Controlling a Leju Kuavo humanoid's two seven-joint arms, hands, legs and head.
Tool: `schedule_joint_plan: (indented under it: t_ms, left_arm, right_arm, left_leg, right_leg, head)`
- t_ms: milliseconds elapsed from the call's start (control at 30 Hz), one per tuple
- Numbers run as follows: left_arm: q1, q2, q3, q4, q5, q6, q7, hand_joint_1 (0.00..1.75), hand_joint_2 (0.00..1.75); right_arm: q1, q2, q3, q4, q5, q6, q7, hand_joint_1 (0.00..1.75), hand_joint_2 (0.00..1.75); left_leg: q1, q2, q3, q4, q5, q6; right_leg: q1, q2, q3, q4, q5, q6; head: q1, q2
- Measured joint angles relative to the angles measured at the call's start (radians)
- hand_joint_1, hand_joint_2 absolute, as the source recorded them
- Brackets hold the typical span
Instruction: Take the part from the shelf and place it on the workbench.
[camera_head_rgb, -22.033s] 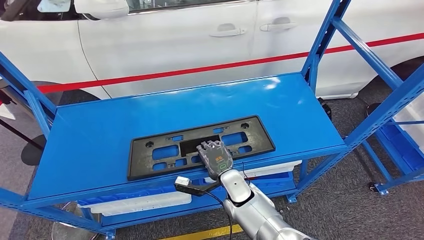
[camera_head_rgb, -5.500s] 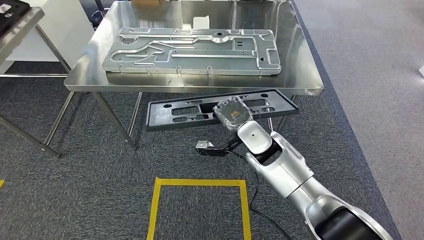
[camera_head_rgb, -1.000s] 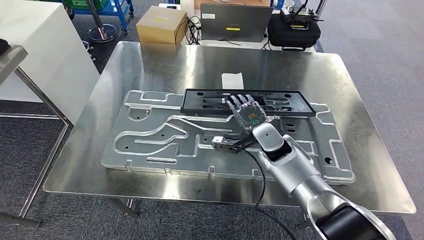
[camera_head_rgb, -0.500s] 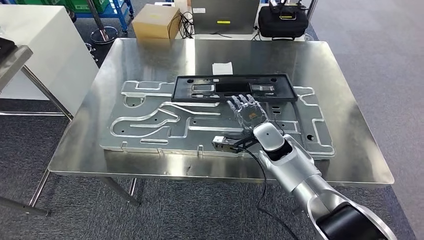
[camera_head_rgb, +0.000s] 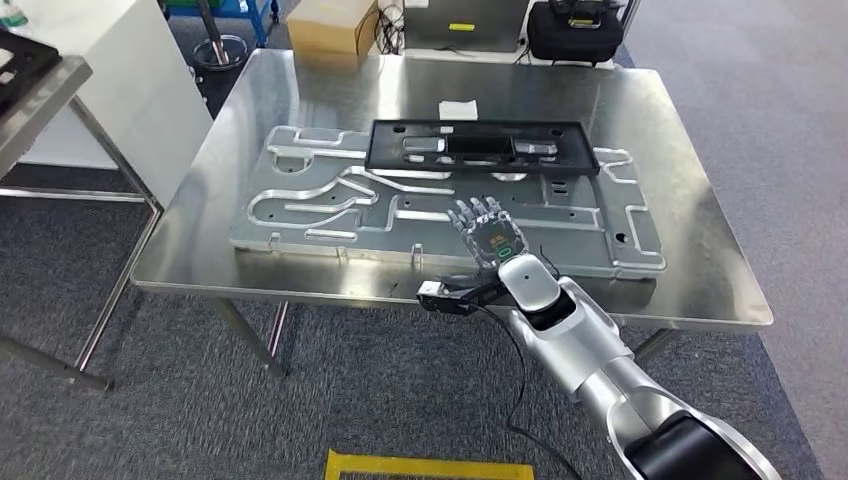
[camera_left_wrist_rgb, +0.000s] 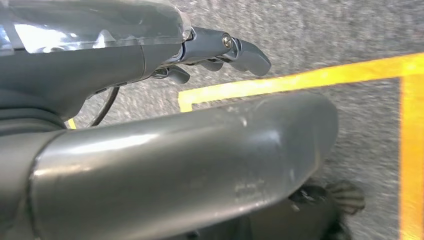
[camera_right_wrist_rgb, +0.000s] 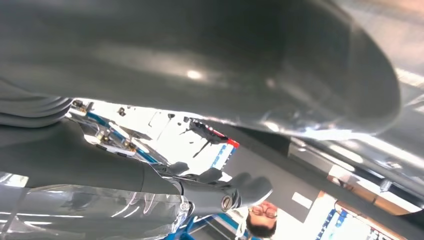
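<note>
The flat black rectangular plastic frame part (camera_head_rgb: 477, 147) lay on the ribbed silver metal plate (camera_head_rgb: 300, 205) atop the stainless-steel workbench (camera_head_rgb: 690, 215), ahead of the right hand (camera_head_rgb: 487, 228) and clear of it, w/ plate surface between. Long axis ran crosswise to the hand's reach. The right hand held nothing, fingers extended and slightly spread, approx. over the plate's near edge. It was the nearer hand; the left hand (camera_left_wrist_rgb: 220, 47) hung beside the body over grey carpet w/ yellow floor tape (camera_left_wrist_rgb: 300, 80), fingers extended, no object seen in it. Judgement: placement complete.
</note>
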Motion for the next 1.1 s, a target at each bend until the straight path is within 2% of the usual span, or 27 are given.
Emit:
schedule_joint_plan:
  t_ms: [33, 67, 100, 133, 167, 200, 267, 300, 333, 400, 433, 500, 533, 567, 600, 633, 667, 700, 767, 800, 867, 900, 933, 967, 1033, 1067, 1100]
  left_arm:
    - [0.001, 0.000, 0.000, 0.000, 0.000, 0.000, 0.000, 0.00, 0.00]
    - [0.001, 0.000, 0.000, 0.000, 0.000, 0.000, 0.000, 0.00, 0.00]
    - [0.001, 0.000, 0.000, 0.000, 0.000, 0.001, 0.000, 0.00, 0.00]
    - [0.002, 0.000, 0.000, 0.000, 0.000, 0.001, 0.000, 0.00, 0.00]
    - [0.002, 0.000, 0.000, 0.000, 0.000, 0.001, 0.000, 0.00, 0.00]
    - [0.002, 0.000, 0.000, 0.000, 0.000, 0.001, 0.000, 0.00, 0.00]
    - [0.002, 0.000, 0.000, 0.000, 0.000, 0.002, 0.000, 0.00, 0.00]
    - [0.002, 0.000, 0.000, 0.000, 0.001, 0.002, 0.000, 0.00, 0.00]
    - [0.003, 0.000, 0.000, 0.000, 0.001, 0.003, 0.000, 0.00, 0.00]
    - [0.004, 0.001, 0.001, 0.000, 0.002, 0.004, 0.000, 0.00, 0.00]
    - [0.005, 0.001, 0.001, 0.000, 0.003, 0.004, 0.000, 0.00, 0.00]
    - [0.006, 0.001, 0.002, 0.000, 0.007, 0.004, 0.000, 0.00, 0.00]
    - [0.006, 0.000, 0.003, 0.000, 0.009, 0.005, 0.000, 0.00, 0.00]
    - [0.006, 0.000, 0.004, 0.000, 0.012, 0.007, 0.000, 0.00, 0.00]
    - [0.006, 0.000, 0.005, 0.000, 0.014, 0.009, 0.000, 0.00, 0.00]
    - [0.006, 0.000, 0.007, 0.000, 0.016, 0.011, 0.000, 0.00, 0.00]
    - [0.006, 0.000, 0.008, 0.000, 0.018, 0.012, 0.000, 0.00, 0.00]
    - [0.006, 0.001, 0.009, 0.000, 0.019, 0.013, 0.000, 0.00, 0.00]
    - [0.005, 0.002, 0.012, 0.000, 0.019, 0.013, -0.001, 0.00, 0.00]
    - [0.004, 0.002, 0.013, 0.000, 0.019, 0.013, -0.001, 0.00, 0.00]
    - [0.004, 0.002, 0.015, 0.000, 0.019, 0.013, -0.002, 0.00, 0.00]
    - [0.004, 0.001, 0.016, 0.000, 0.020, 0.013, -0.002, 0.00, 0.00]
    - [0.003, 0.000, 0.017, 0.000, 0.021, 0.013, -0.002, 0.00, 0.00]
    - [0.003, -0.001, 0.019, 0.000, 0.023, 0.014, -0.002, 0.00, 0.00]
    - [0.004, -0.002, 0.023, 0.000, 0.029, 0.018, -0.002, 0.00, 0.00]
    - [0.005, -0.002, 0.025, 0.000, 0.033, 0.020, -0.002, 0.00, 0.00]
    - [0.007, -0.002, 0.027, 0.000, 0.037, 0.022, -0.002, 0.00, 0.00]
  right_arm:
    - [0.002, 0.000, 0.000, 0.001, 0.000, -0.001, 0.001, 0.00, 0.00]
    - [0.005, 0.000, 0.000, 0.002, 0.000, -0.001, 0.001, 0.00, 0.00]
    - [0.008, 0.000, 0.000, 0.003, 0.000, -0.001, 0.002, 0.00, 0.00]
    - [0.010, 0.000, 0.001, 0.003, 0.000, -0.001, 0.002, 0.00, 0.00]
    - [0.010, 0.000, 0.001, 0.004, 0.000, -0.002, 0.002, 0.00, 0.00]
    - [0.010, 0.001, 0.001, 0.004, 0.001, -0.002, 0.002, 0.00, 0.00]
    - [0.010, 0.001, 0.001, 0.001, 0.001, -0.006, 0.002, 0.00, 0.00]
    - [0.011, 0.002, 0.001, 0.000, 0.001, -0.008, 0.003, 0.00, 0.00]
    - [0.014, 0.002, 0.001, -0.001, 0.002, -0.010, 0.003, 0.00, 0.00]
    - [0.022, 0.002, 0.001, -0.001, 0.005, -0.016, 0.006, 0.00, 0.00]
    - [0.028, 0.003, 0.001, -0.002, 0.006, -0.020, 0.008, 0.00, 0.00]
    - [0.042, 0.004, 0.001, -0.005, 0.011, -0.035, 0.014, 0.00, 0.00]
    - [0.053, 0.004, 0.001, -0.009, 0.014, -0.045, 0.020, 0.00, 0.00]
    - [0.067, 0.004, 0.001, -0.016, 0.017, -0.055, 0.027, 0.00, 0.00]
    - [0.082, 0.003, 0.001, -0.025, 0.021, -0.064, 0.035, 0.00, 0.00]
    - [0.099, 0.002, 0.001, -0.036, 0.024, -0.071, 0.041, 0.00, 0.00]
    - [0.114, 0.000, 0.000, -0.048, 0.027, -0.076, 0.047, 0.00, 0.00]
    - [0.125, -0.001, -0.002, -0.060, 0.030, -0.079, 0.050, 0.00, 0.00]
    - [0.140, -0.005, -0.006, -0.081, 0.033, -0.083, 0.055, 0.00, 0.00]
    - [0.144, -0.007, -0.008, -0.089, 0.034, -0.085, 0.056, 0.00, 0.00]
    - [0.150, -0.010, -0.011, -0.099, 0.036, -0.086, 0.057, 0.00, 0.00]
    - [0.154, -0.013, -0.014, -0.103, 0.037, -0.087, 0.058, 0.00, 0.00]
    - [0.158, -0.016, -0.017, -0.107, 0.039, -0.089, 0.061, 0.00, 0.00]
    - [0.166, -0.021, -0.022, -0.114, 0.043, -0.095, 0.067, 0.00, 0.00]
    - [0.196, -0.031, -0.038, -0.142, 0.052, -0.117, 0.083, 0.00, 0.00]
    - [0.220, -0.037, -0.048, -0.164, 0.057, -0.131, 0.093, 0.00, 0.00]
    - [0.247, -0.044, -0.060, -0.188, 0.062, -0.146, 0.103, 0.00, 0.00]
  left_leg:
    - [0.000, 0.001, -0.016, 0.001, 0.012, 0.000]
    - [0.000, 0.001, -0.031, 0.003, 0.023, -0.001]
    - [0.001, 0.001, -0.046, 0.005, 0.033, -0.004]
    - [0.001, 0.001, -0.060, 0.007, 0.043, -0.007]
    - [0.002, 0.001, -0.073, 0.010, 0.051, -0.011]
    - [0.002, 0.000, -0.083, 0.013, 0.058, -0.016]
    - [0.000, 0.000, -0.096, 0.016, 0.074, -0.028]
    - [0.000, 0.000, -0.098, 0.014, 0.083, -0.035]
    - [0.001, 0.000, -0.100, 0.010, 0.093, -0.043]
    - [0.004, -0.001, -0.109, 0.015, 0.086, -0.055]
    - [0.005, -0.001, -0.119, 0.037, 0.056, -0.059]
    - [0.006, -0.001, -0.149, 0.136, -0.044, -0.061]
    - [0.006, -0.001, -0.163, 0.202, -0.088, -0.062]
    - [0.006, -0.001, -0.170, 0.260, -0.108, -0.063]
    - [0.006, -0.001, -0.165, 0.295, -0.105, -0.063]
    - [0.006, -0.001, -0.145, 0.297, -0.081, -0.061]
    - [0.005, -0.002, -0.109, 0.267, -0.051, -0.058]
    - [0.004, -0.002, -0.060, 0.208, -0.035, -0.052]
    - [-0.002, -0.002, 0.036, 0.070, -0.049, -0.042]
    - [-0.006, -0.003, 0.061, 0.026, -0.063, -0.038]
    - [-0.008, -0.002, 0.061, 0.001, -0.055, -0.028]
    - [-0.006, 0.000, 0.056, -0.005, -0.042, -0.021]
    - [-0.003, 0.003, 0.047, -0.009, -0.027, -0.012]
    - [0.000, 0.005, 0.034, -0.013, -0.011, -0.005]
    - [0.000, 0.007, 0.002, -0.013, 0.016, 0.002]
    - [0.000, 0.007, -0.016, -0.012, 0.030, 0.001]
    - [0.000, 0.006, -0.034, -0.010, 0.042, -0.001]
  right_leg:
    - [-0.004, 0.000, -0.013, 0.068, -0.039, 0.006]
    - [-0.007, 0.000, -0.019, 0.123, -0.053, 0.010]
    - [-0.011, 0.000, -0.012, 0.150, -0.044, 0.013]
    - [-0.014, 0.000, 0.014, 0.139, -0.019, 0.015]
    - [-0.016, 0.000, 0.058, 0.092, 0.007, 0.015]
    - [-0.017, 0.000, 0.115, 0.021, 0.018, 0.014]
    - [-0.012, 0.001, 0.208, -0.115, 0.004, 0.004]
    - [-0.009, 0.002, 0.228, -0.150, -0.006, -0.002]
    - [-0.006, 0.002, 0.229, -0.163, -0.005, -0.010]
    - [-0.007, -0.002, 0.214, -0.167, 0.016, -0.027]
    - [-0.008, -0.004, 0.204, -0.169, 0.028, -0.038]
    - [-0.006, -0.007, 0.178, -0.171, 0.052, -0.052]
    - [-0.003, -0.008, 0.163, -0.170, 0.063, -0.056]
    - [0.000, -0.008, 0.147, -0.168, 0.075, -0.056]
    - [0.003, -0.008, 0.131, -0.166, 0.086, -0.056]
    - [0.005, -0.008, 0.113, -0.162, 0.097, -0.056]
    - [0.007, -0.008, 0.097, -0.158, 0.107, -0.054]
    - [0.008, -0.008, 0.082, -0.152, 0.116, -0.052]
    - [0.010, -0.007, 0.061, -0.143, 0.133, -0.044]
    - [0.009, -0.007, 0.057, -0.142, 0.143, -0.038]
    - [0.007, -0.006, 0.054, -0.150, 0.164, -0.025]
    - [0.006, -0.004, 0.049, -0.150, 0.162, -0.019]
    - [0.005, -0.001, 0.042, -0.137, 0.141, -0.014]
    - [0.004, 0.001, 0.030, -0.105, 0.097, -0.008]
    - [-0.003, 0.003, 0.004, 0.011, -0.012, 0.001]
    - [-0.007, 0.002, -0.004, 0.073, -0.042, 0.006]
    - [-0.010, 0.002, -0.002, 0.116, -0.044, 0.010]
  head:
    - [0.001, 0.000]
    - [0.001, 0.000]
    - [0.001, 0.000]
    - [0.001, 0.000]
    - [0.001, 0.000]
    - [0.002, 0.000]
    - [0.001, 0.000]
    - [0.001, 0.000]
    - [0.001, 0.000]
    - [0.002, 0.000]
    - [0.000, 0.000]
    - [-0.005, 0.000]
    - [-0.007, 0.000]
    - [-0.007, 0.000]
    - [-0.008, 0.000]
    - [-0.008, 0.000]
    - [-0.008, 0.000]
    - [-0.008, 0.000]
    - [-0.007, 0.000]
    - [-0.008, 0.000]
    - [-0.010, 0.000]
    - [-0.012, 0.000]
    - [-0.010, 0.000]
    - [-0.007, 0.000]
    - [-0.001, 0.000]
    - [-0.001, 0.000]
    - [-0.001, 0.000]
